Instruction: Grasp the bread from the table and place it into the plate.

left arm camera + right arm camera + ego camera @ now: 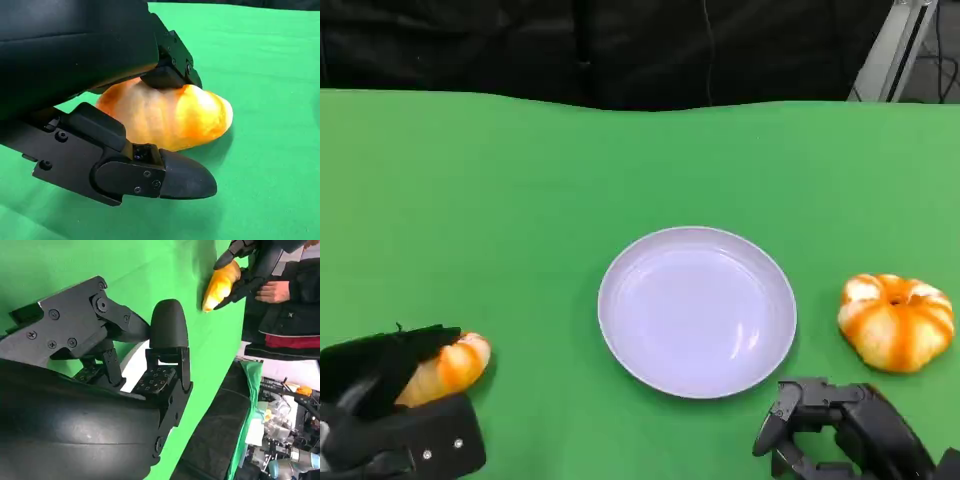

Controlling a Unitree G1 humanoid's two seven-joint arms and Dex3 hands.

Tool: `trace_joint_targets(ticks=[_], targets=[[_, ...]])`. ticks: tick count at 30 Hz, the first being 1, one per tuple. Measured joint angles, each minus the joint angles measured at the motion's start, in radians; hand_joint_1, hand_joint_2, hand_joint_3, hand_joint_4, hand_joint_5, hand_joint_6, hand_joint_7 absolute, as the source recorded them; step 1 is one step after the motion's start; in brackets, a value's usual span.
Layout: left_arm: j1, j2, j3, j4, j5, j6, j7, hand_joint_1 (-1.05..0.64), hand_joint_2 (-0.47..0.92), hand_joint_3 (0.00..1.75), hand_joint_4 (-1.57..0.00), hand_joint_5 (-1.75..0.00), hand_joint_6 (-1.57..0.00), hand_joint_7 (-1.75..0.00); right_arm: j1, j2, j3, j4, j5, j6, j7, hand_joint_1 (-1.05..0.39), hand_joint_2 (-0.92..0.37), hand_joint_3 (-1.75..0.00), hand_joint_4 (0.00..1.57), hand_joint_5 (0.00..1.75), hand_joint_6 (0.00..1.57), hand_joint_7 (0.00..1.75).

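An orange-yellow oblong bread [457, 364] lies at the near left of the green table. My left hand [388, 408] is open around it, with a finger over its top and the thumb along its near side [170, 117]. The bread's underside looks to be on the cloth. A white plate [604, 300] sits in the middle of the table, with nothing in it. My right hand [845, 430] rests at the near right, just short of the plate, holding nothing, its fingers [169, 325] bent and closed together. The right wrist view shows the bread [219, 282] from across the table.
A round orange-and-white bun [897, 320] lies to the right of the plate, just beyond my right hand. A person in dark clothing [295, 305] stands beside the table on my left side. The far edge of the table meets a black backdrop.
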Motion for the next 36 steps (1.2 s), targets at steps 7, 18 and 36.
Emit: trace_joint_targets(ticks=[7, 18, 36], targets=[[-0.023, 0.004, -0.019, 0.04, -0.008, -0.002, 0.017, -0.51, 0.9, 0.1, -0.58, -0.03, -0.55, -0.01, 0.007, 0.0, 0.0, -0.009, 0.002, 0.001, 0.004, -0.13, -0.63, -0.93, 0.82, 1.46, 0.85, 1.15], [-0.035, 0.005, -0.019, 0.065, -0.085, -0.019, 0.017, -0.19, 0.85, 0.0, -0.78, -0.04, -0.62, -0.01, 0.008, 0.0, 0.0, -0.018, 0.002, 0.002, 0.005, -0.13, -0.62, -0.94, 0.82, 1.46, 0.85, 1.16], [-0.011, -0.052, 0.01, 0.053, -0.097, -0.009, 0.175, -0.11, 0.88, 0.0, -0.53, -1.74, -0.42, -1.71, 0.008, 0.0, 0.0, -0.024, 0.002, 0.004, 0.005, -0.13, -0.62, -0.95, 0.82, 1.46, 0.85, 1.16]])
